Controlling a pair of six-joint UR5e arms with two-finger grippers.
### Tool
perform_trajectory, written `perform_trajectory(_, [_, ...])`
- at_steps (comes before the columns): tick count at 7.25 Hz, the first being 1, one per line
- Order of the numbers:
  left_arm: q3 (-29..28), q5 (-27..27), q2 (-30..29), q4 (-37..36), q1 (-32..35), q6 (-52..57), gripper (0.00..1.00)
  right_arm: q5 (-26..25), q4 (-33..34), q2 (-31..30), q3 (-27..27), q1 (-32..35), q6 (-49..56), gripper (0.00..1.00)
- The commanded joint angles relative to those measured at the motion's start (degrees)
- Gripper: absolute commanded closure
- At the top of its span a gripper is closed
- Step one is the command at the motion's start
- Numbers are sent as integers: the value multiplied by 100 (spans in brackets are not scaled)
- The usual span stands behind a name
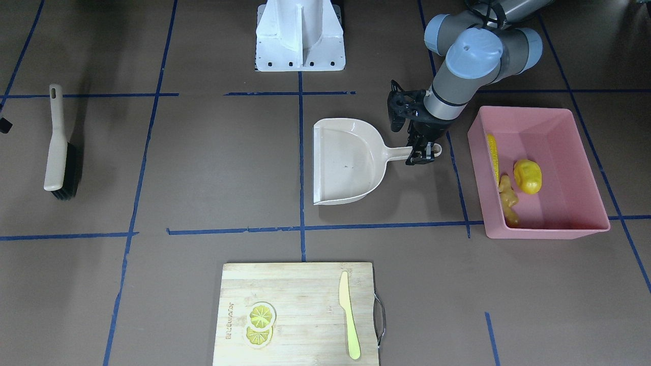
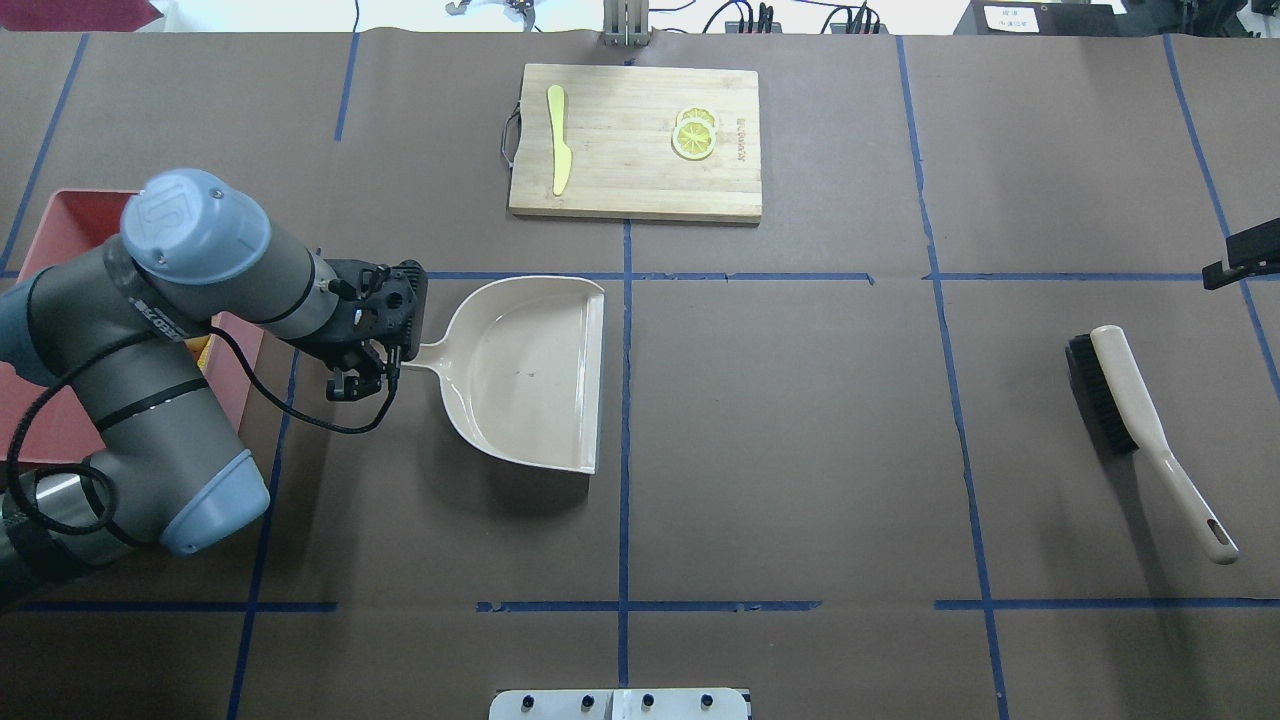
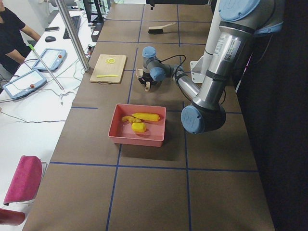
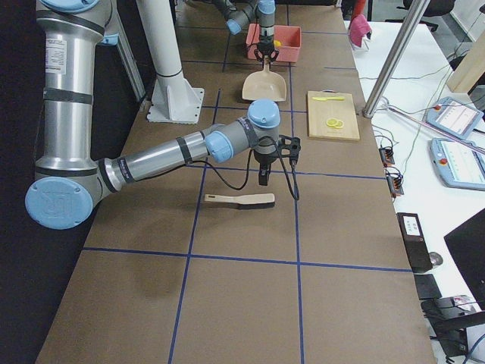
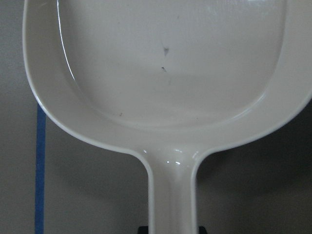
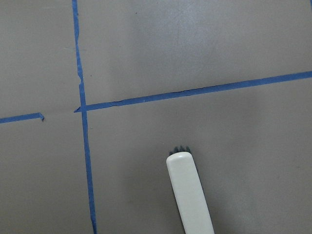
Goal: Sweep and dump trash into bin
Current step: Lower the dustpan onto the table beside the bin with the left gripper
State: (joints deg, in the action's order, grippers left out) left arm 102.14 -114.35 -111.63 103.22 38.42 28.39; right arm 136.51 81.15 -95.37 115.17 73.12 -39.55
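The trash lies inside the pink bin (image 1: 559,193): a corn cob (image 1: 492,155) along its wall, a yellow lump (image 1: 527,176) and a ginger root (image 1: 508,201). A beige dustpan (image 1: 348,162) is held empty above the table beside the bin. My left gripper (image 1: 421,155) points down, shut on the dustpan's handle, whose holed end pokes out past the fingers. The left wrist view shows the pan (image 5: 170,73) bare. A brush (image 2: 1140,420) lies on the table at the other end. My right gripper (image 4: 263,180) hangs above it, apart from it; it is open.
A wooden cutting board (image 1: 295,315) with a pale yellow knife (image 1: 350,315) and lemon slices (image 1: 260,323) sits at the table's far side from the robot. The white robot base (image 1: 300,35) stands at the robot's side. Blue tape lines cross the brown table.
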Motion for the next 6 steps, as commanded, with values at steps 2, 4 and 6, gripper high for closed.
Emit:
perform_trajectory(2, [-54, 88, -25, -12, -63, 9, 82, -54, -3, 1, -3, 97, 9, 0])
perform_trajectory(4, [-80, 158, -16, -21, -71, 0, 73, -54, -3, 10, -3, 132, 9, 0])
perform_trajectory(6, [-80, 369, -34, -273, -107, -35, 65, -54, -3, 10, -12, 150, 9, 0])
